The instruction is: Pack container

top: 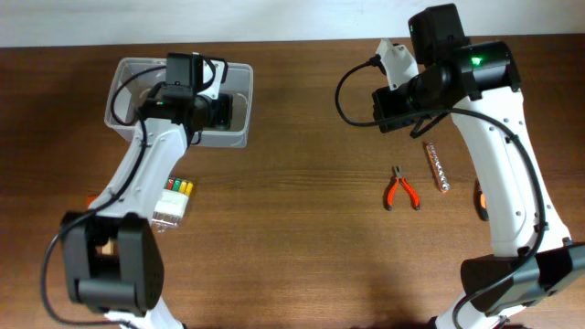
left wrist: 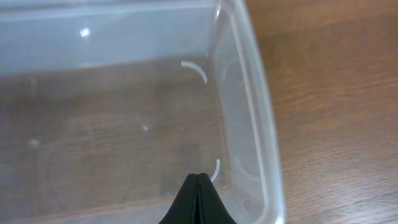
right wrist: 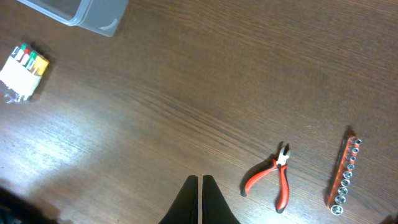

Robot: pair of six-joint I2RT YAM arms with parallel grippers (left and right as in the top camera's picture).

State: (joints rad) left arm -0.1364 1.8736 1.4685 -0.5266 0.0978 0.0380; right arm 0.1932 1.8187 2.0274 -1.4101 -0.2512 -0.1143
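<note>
Since the container (top: 233,137) sits at the far left of the surface (top: 302,238) and looks empty in the left wrist view, packing has, by my judgement, not begun. The left pincer (left wrist: 198,182) hangs over its inside, pressed together and holding nothing. Near its front side lies a clear pack of coloured markers (top: 174,199). Well apart to the right lie red-handled pliers (top: 400,190) and a socket rail (top: 438,166). The right pincer (right wrist: 199,183), likewise pressed together and empty, hovers above them. It should spread before descending and grip the pliers across both handles.
</note>
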